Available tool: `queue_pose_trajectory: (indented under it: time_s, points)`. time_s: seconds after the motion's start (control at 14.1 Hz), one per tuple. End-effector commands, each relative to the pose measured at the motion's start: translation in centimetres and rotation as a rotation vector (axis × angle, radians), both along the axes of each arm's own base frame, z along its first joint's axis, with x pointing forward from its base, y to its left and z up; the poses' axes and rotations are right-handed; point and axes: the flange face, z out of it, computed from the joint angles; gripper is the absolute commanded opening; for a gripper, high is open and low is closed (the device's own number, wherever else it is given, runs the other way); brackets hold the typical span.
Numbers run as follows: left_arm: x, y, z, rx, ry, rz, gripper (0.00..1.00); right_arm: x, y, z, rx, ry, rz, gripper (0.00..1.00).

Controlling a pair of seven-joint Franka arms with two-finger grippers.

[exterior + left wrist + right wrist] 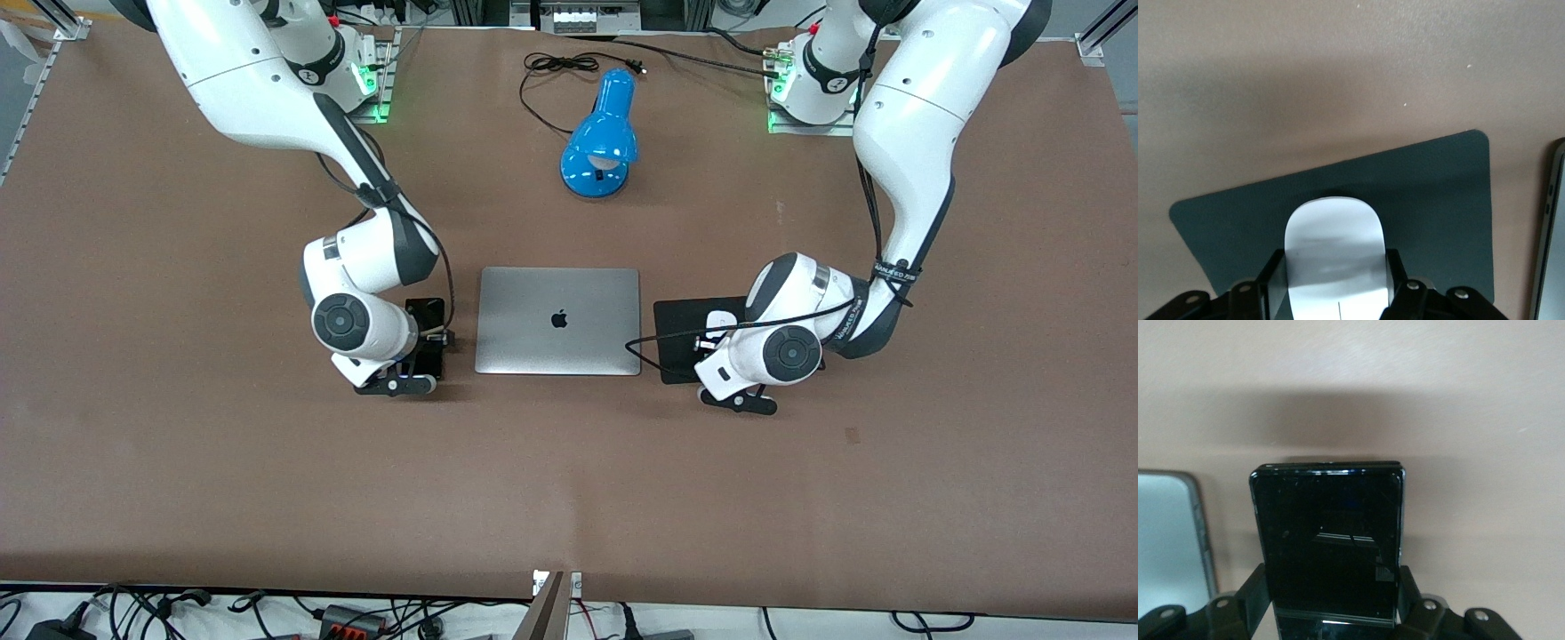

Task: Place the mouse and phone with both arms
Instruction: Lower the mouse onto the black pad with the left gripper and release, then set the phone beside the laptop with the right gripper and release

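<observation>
1. Mouse [1335,250] and phone [1331,543] are each held between the fingers of an end effector, one on either side of the closed silver laptop [558,321].
2. Seen in the left wrist view, the white mouse is clamped at its sides by the left end effector [1331,297], whose black fingers [1271,283] press against it.
3. Directly under the left end effector [725,342] and the mouse [720,318] lies a black square pad [1431,200]; whether the mouse rests on the pad or sits just above it cannot be told.
4. Beside the pad, toward the right arm's end of the bench, the edge of the laptop [1548,233] is seen.
5. In the right wrist view, the glossy black phone is gripped along its long edges by the right end effector [1331,613], with one finger [1255,590] on each side.
6. Below the right end effector [418,342], the phone [428,338] is held low over the brown bench [178,462], just beside the laptop [1168,540]; contact with the bench cannot be judged.
7. Farther from the front camera than both end effectors, a blue desk lamp [603,142] lies on the bench with its black cord [556,67] looped beside it.
</observation>
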Motion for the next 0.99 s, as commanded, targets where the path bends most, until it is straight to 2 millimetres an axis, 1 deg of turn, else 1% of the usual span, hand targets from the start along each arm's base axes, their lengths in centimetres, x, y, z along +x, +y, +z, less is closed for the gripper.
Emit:
queue_pose_trajectory:
  time_s: [0.0,0.07,0.14,0.21,0.28,0.35,0.43,0.5,0.57,0.64,0.71,0.78,0.85,0.92]
  points:
    - [0.0,0.0,-0.4,-0.008,0.002,0.026,0.88,0.0,1.0,-0.3,0.006,0.004,0.002,0.25]
    - [0.1,0.4,-0.4,-0.003,0.003,0.041,1.00,0.0,1.0,-0.6,0.006,0.005,0.001,0.25]
    - [0.4,0.5,0.2,-0.003,-0.006,0.045,1.00,0.0,1.1,-1.1,0.008,-0.002,0.003,0.25]
    - [0.8,1.2,1.0,0.003,-0.006,0.054,1.00,-0.3,1.4,-1.7,0.009,-0.001,0.005,0.25]
    - [1.3,2.0,2.2,0.014,-0.009,0.058,1.00,-0.8,2.6,-2.1,0.010,-0.005,0.026,0.27]
    - [1.9,2.7,3.3,0.024,-0.001,0.067,1.00,-0.9,3.0,-2.2,0.010,-0.008,0.017,0.62]
    - [2.8,4.3,4.8,0.036,0.010,0.086,1.00,-0.7,2.6,-1.9,-0.002,-0.008,-0.037,1.00]
    - [3.8,6.1,7.1,0.049,0.027,0.109,1.00,-0.3,2.4,-1.3,-0.001,-0.016,-0.055,1.00]
    - [4.4,8.1,9.1,0.065,0.056,0.130,1.00,0.0,2.3,0.5,0.007,-0.033,-0.053,1.00]
    - [4.9,9.3,10.6,0.069,0.060,0.151,1.00,0.5,2.0,3.2,0.010,-0.052,-0.056,1.00]
    - [5.6,11.1,12.6,0.075,0.032,0.191,1.00,1.0,1.3,6.5,0.013,-0.071,-0.060,1.00]
    - [5.9,13.0,15.0,0.084,-0.003,0.231,1.00,1.8,0.1,9.7,0.016,-0.085,-0.071,1.00]
    - [6.1,14.5,16.9,0.084,-0.029,0.253,1.00,2.5,-1.0,13.2,0.015,-0.099,-0.080,1.00]
    - [6.1,16.6,19.4,0.086,-0.059,0.282,1.00,3.0,-2.0,16.2,0.014,-0.112,-0.092,1.00]
